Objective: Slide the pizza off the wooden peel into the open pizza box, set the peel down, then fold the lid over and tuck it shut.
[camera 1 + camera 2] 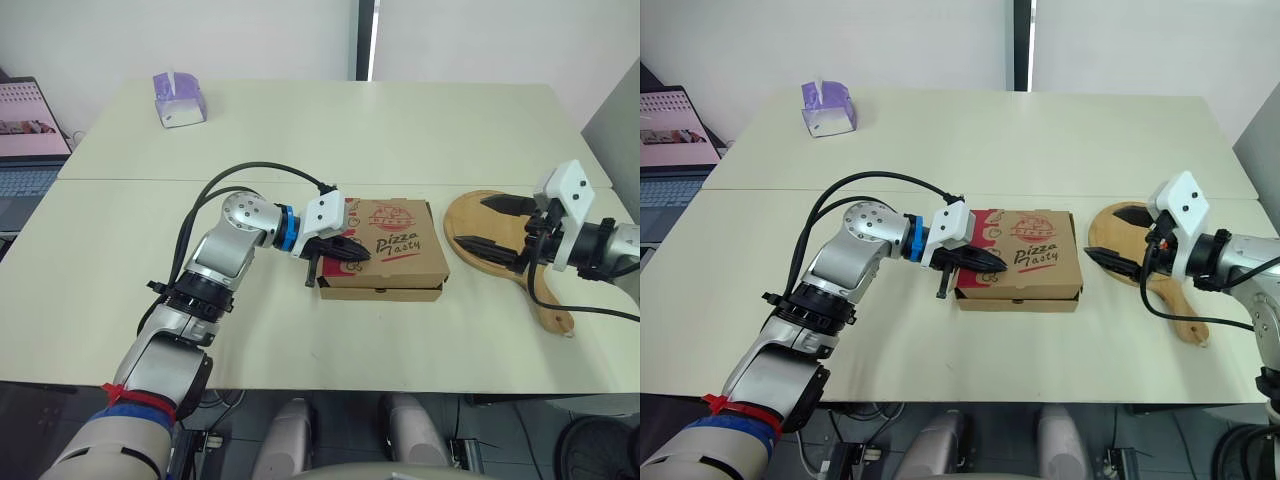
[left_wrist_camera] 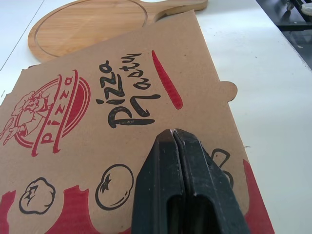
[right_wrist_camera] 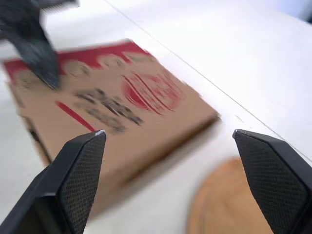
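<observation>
Silver left arm (image 1: 235,245), blue ring (image 1: 288,228), black cables (image 1: 215,190)

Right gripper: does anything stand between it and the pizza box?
Nothing visible does. The right gripper, open, hovers over the wooden peel, which lies flat on the table beside the pizza box; only a strip of bare tabletop separates peel and box. The left gripper, shut, rests on the lid at the box's opposite side.

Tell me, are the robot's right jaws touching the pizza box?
Apart. The right wrist view shows the right gripper with its jaws open, short of the pizza box, with bare table between them.
</observation>
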Tool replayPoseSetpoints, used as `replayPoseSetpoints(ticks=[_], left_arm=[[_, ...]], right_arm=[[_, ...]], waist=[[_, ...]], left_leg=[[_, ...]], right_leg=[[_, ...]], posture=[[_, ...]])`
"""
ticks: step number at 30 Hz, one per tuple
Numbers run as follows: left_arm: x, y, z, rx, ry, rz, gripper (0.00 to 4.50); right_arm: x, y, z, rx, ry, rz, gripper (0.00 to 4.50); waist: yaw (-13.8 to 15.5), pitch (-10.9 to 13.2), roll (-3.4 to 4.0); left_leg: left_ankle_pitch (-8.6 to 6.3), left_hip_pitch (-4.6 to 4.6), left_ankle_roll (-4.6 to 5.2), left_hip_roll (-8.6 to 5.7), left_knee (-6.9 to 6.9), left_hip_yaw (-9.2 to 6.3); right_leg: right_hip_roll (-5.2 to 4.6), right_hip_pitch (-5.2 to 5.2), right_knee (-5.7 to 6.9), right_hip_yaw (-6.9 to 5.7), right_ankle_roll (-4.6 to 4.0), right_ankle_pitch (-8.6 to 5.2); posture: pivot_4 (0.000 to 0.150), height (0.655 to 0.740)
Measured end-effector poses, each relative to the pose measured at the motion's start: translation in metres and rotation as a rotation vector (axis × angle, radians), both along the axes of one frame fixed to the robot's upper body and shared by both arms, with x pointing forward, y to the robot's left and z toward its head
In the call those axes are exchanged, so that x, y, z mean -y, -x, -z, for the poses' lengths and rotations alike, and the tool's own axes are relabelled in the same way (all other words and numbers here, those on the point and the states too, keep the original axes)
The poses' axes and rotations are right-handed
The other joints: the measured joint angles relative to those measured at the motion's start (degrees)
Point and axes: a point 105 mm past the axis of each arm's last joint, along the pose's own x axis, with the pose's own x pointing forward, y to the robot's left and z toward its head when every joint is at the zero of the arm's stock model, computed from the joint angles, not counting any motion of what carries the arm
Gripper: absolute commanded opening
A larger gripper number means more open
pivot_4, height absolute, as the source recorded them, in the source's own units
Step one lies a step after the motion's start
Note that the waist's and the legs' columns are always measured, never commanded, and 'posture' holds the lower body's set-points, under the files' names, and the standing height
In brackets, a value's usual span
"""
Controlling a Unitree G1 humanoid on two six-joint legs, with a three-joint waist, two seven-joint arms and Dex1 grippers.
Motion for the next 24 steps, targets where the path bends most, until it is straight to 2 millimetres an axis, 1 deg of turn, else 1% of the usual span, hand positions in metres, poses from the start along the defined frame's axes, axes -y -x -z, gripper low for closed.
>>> replayPoseSetpoints(ticks=[1,2,3,4,5,6,7,8,10,15,18,22,24], left_arm=[[0.0,0.0,0.0,0.0,0.0,-0.001,0.0],[0.0,0.0,0.0,0.0,0.001,-0.003,0.0],[-0.001,0.0,0.0,-0.001,0.002,-0.006,0.0],[-0.001,0.0,0.0,-0.001,0.003,-0.007,0.0],[-0.001,0.0,0.001,-0.002,0.003,-0.009,0.0],[-0.001,0.0,0.001,-0.001,0.004,-0.009,0.0],[-0.001,0.0,0.001,-0.001,0.004,-0.009,0.0],[-0.001,0.0,0.001,-0.001,0.005,-0.01,0.0],[-0.001,0.0,0.001,0.001,0.006,-0.011,0.0],[-0.003,-0.001,0.003,0.003,-0.002,-0.026,0.0],[-0.003,-0.001,0.003,0.002,-0.003,-0.028,0.0],[-0.003,-0.001,0.004,-0.001,-0.004,-0.028,0.0],[-0.003,-0.001,0.005,-0.004,-0.004,-0.03,0.0]], right_arm=[[0.001,0.0,0.007,-0.016,0.014,0.0,3.21],[0.0,0.0,0.015,-0.032,0.035,-0.009,2.84],[-0.003,0.001,0.024,-0.051,0.054,-0.03,2.51],[-0.006,0.003,0.03,-0.065,0.062,-0.05,2.1],[-0.011,0.004,0.035,-0.077,0.068,-0.075,1.8],[-0.016,0.006,0.039,-0.09,0.068,-0.1,1.36],[-0.021,0.008,0.042,-0.101,0.069,-0.127,1.08],[-0.027,0.011,0.044,-0.108,0.071,-0.159,0.62],[-0.033,0.014,0.045,-0.115,0.073,-0.194,0.02],[-0.042,0.017,0.05,-0.149,0.044,-0.22,0.02],[-0.042,0.017,0.052,-0.156,0.046,-0.223,0.02],[-0.038,0.017,0.052,-0.136,0.091,-0.217,0.02],[-0.03,0.016,0.045,-0.119,0.101,-0.2,0.02]], waist=[[-0.01,0.0,0.0],[-0.09,0.0,0.0],[-0.12,0.0,0.01],[-0.13,-0.01,0.01],[-0.15,-0.01,0.01],[-0.15,-0.01,0.01],[-0.13,-0.01,0.01],[-0.12,-0.01,0.01],[-0.11,0.0,0.01],[-0.14,0.0,0.01],[-0.13,0.0,0.01],[-0.13,0.0,0.01],[-0.11,0.0,0.01]], left_leg=[[0.0,0.01,0.0,0.0,0.0,0.02],[0.0,0.02,0.0,0.0,0.0,0.05],[0.0,0.04,0.0,0.01,0.0,0.04],[0.0,0.04,0.0,0.01,0.0,0.04],[0.0,0.05,0.0,0.02,0.0,0.02],[0.0,0.05,0.0,0.02,0.0,0.0],[0.0,0.05,0.0,0.02,0.01,-0.02],[0.0,0.05,0.0,0.02,0.01,-0.06],[0.0,0.05,0.0,0.02,0.01,-0.08],[0.0,0.07,0.0,0.03,0.01,-0.11],[0.0,0.07,-0.01,0.02,0.01,-0.12],[0.0,0.07,-0.01,0.02,0.01,-0.11],[0.0,0.06,-0.01,0.02,0.01,-0.11]], right_leg=[[0.0,0.0,0.0,0.0,0.0,0.0],[0.0,0.0,0.02,0.02,0.0,0.0],[0.0,0.0,0.03,0.03,0.0,0.0],[0.0,0.0,0.03,0.03,0.0,0.0],[0.0,0.0,0.03,0.04,0.0,0.0],[0.0,0.0,0.04,0.04,0.0,0.0],[0.0,0.01,0.03,0.04,0.0,0.0],[0.0,0.02,0.03,0.03,0.0,0.0],[0.0,0.03,0.02,0.03,0.0,0.0],[0.02,0.03,0.02,0.03,0.0,0.0],[0.02,0.03,0.02,0.04,0.0,0.0],[0.02,0.03,0.02,0.04,0.0,0.0],[0.02,0.03,0.02,0.04,0.0,0.0]], posture=[[0.15,0.74],[0.15,0.74],[0.15,0.74],[0.15,0.74],[0.15,0.74],[0.15,0.74],[0.15,0.74],[0.15,0.74],[0.15,0.74],[0.15,0.74],[0.15,0.74],[0.15,0.74],[0.15,0.74]])
